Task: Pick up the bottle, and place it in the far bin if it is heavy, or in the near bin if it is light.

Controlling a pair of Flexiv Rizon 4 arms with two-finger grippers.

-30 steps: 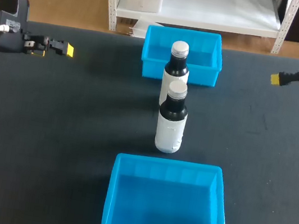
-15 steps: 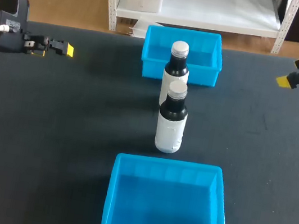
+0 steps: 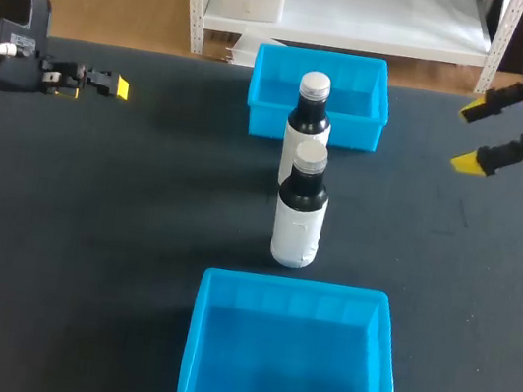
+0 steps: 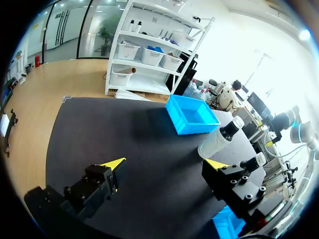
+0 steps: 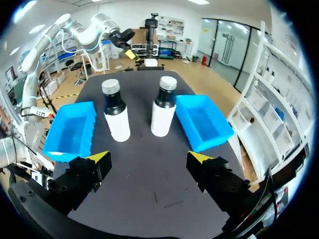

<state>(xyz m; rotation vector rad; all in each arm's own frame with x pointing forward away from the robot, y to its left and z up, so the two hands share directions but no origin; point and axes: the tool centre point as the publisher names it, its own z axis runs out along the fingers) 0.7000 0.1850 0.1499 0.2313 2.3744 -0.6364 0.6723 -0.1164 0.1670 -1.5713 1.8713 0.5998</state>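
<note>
Upright, both bottles [image 3: 300, 212] stand between far bin [image 3: 353, 133] and near bin [image 3: 299, 288]; all fingers [image 3: 467, 163] spread.

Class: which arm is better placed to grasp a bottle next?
Probably right: the right end effector, open, faces the two white-capped dark bottles; the left end effector has them off to one side.

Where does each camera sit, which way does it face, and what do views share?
Head view: above and behind, looking down on the table; left gripper at left, right gripper right.
Left wrist view: on the left wrist, looking across at the far bin and bottles; open fingers show.
Right wrist view: on the right wrist, facing the bottles between far bin and near bin; open fingers show.
All share both bottles.
</note>
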